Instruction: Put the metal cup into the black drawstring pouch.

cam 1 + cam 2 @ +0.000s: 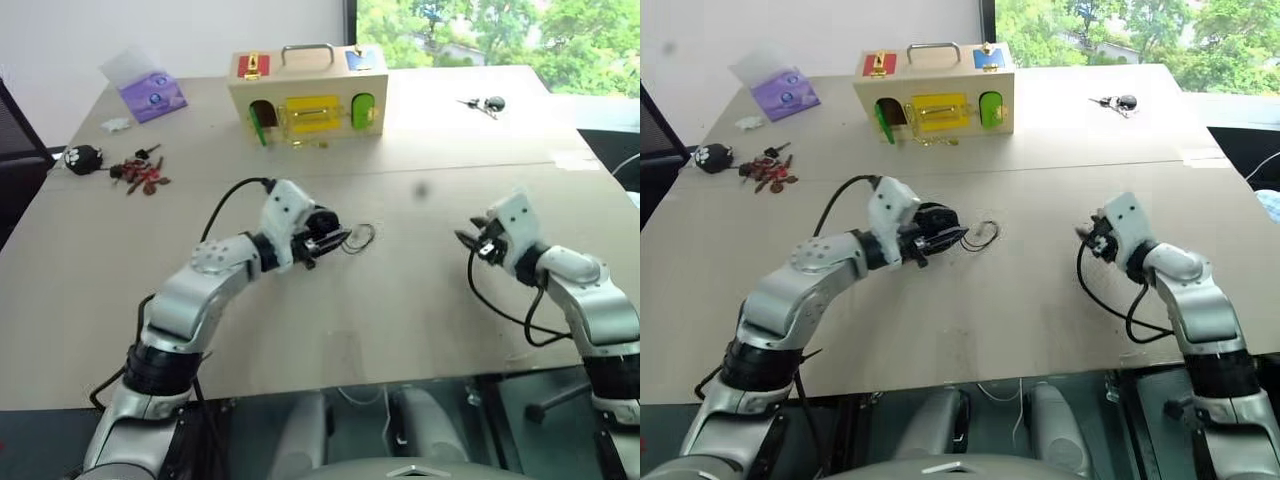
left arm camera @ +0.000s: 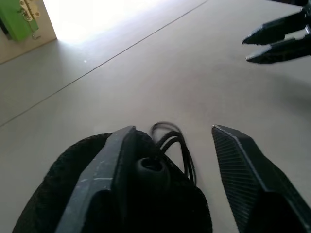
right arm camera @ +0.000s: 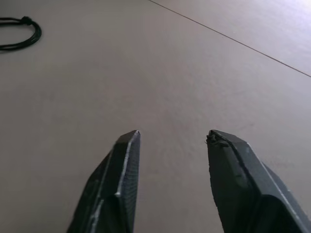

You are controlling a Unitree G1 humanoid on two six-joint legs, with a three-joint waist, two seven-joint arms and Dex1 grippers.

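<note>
Both grippers are held low over the table (image 1: 400,330), jaws parted.

At the left gripper (image 2: 170,145), the black drawstring pouch (image 2: 58,194) is seen under one finger near the table's middle, its cords (image 1: 360,237) looped beside it; whether the metal cup is inside cannot be told. Nothing is held by the right gripper (image 3: 172,141). A wooden box (image 1: 308,95) stands at the far edge.

Wooden box (image 1: 307,94): far middle of table (image 1: 400,310), metal handle on top, yellow and green doors
Tissue pack (image 1: 151,95): purple, far left
Keys (image 1: 140,172): left, beside black paw-print keychain (image 1: 82,157)
Second keys (image 1: 482,104): far right
</note>
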